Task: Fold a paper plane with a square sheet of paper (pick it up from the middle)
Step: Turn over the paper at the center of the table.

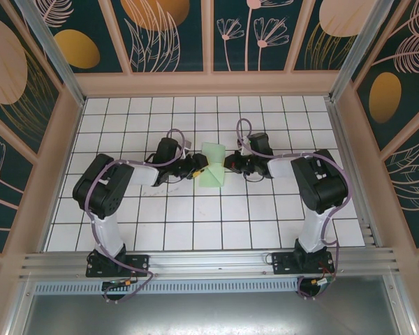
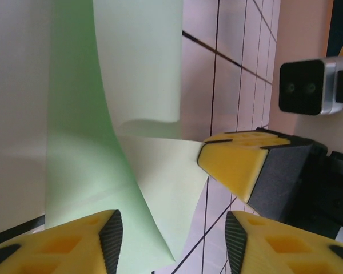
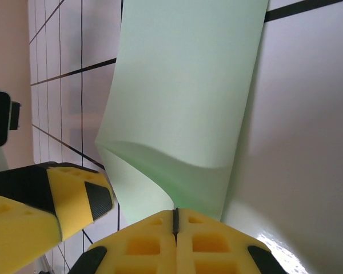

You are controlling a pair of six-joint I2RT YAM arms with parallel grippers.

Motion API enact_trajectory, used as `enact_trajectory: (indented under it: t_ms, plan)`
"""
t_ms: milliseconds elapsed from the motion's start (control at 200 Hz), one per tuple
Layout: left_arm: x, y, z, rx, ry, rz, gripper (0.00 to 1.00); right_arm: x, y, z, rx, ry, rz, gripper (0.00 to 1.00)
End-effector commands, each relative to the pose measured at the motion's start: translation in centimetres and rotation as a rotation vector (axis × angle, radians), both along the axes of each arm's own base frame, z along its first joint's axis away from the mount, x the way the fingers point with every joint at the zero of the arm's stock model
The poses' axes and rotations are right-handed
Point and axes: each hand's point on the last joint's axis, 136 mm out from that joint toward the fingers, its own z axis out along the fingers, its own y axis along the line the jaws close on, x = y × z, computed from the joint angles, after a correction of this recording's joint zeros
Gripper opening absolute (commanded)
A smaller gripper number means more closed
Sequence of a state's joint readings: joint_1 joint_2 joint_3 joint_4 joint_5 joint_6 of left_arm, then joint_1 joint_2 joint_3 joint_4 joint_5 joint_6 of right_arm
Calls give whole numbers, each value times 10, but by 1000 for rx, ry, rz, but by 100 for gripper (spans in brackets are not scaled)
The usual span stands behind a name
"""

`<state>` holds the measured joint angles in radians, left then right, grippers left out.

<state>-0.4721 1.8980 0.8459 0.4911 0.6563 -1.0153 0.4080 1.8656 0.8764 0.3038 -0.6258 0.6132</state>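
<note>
The square sheet of paper (image 1: 213, 167) is pale mint green and sits mid-table between both grippers, bowed up off the white tiles. My right gripper (image 3: 175, 221) is shut on its near edge, and the sheet (image 3: 183, 103) curls upward just beyond the pinch. From the left, my left gripper (image 2: 173, 234) stands open, with a raised corner of the sheet (image 2: 91, 142) in the gap between its fingers and touching neither pad. The two grippers face each other closely, left (image 1: 200, 166) and right (image 1: 228, 163). No paper plane shape is visible.
The white grid table (image 1: 195, 223) is boxed in by patterned walls (image 1: 209, 35) on three sides. An aluminium rail (image 1: 209, 262) carries both arm bases at the near edge. The right arm's wrist camera (image 2: 306, 85) hangs close ahead of the left gripper.
</note>
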Motion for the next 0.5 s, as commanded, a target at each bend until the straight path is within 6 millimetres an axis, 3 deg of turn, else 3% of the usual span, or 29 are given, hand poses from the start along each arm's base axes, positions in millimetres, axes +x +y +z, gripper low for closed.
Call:
enact_trajectory:
  t_ms: [0,495]
  plan:
    - [4,-13,4,-33,-26,-43,50,4,-1,12,22,-42,-15,5]
    - [17,-24,-7,-31,-52,-90,24,5,-5,21,30,-49,-30,8]
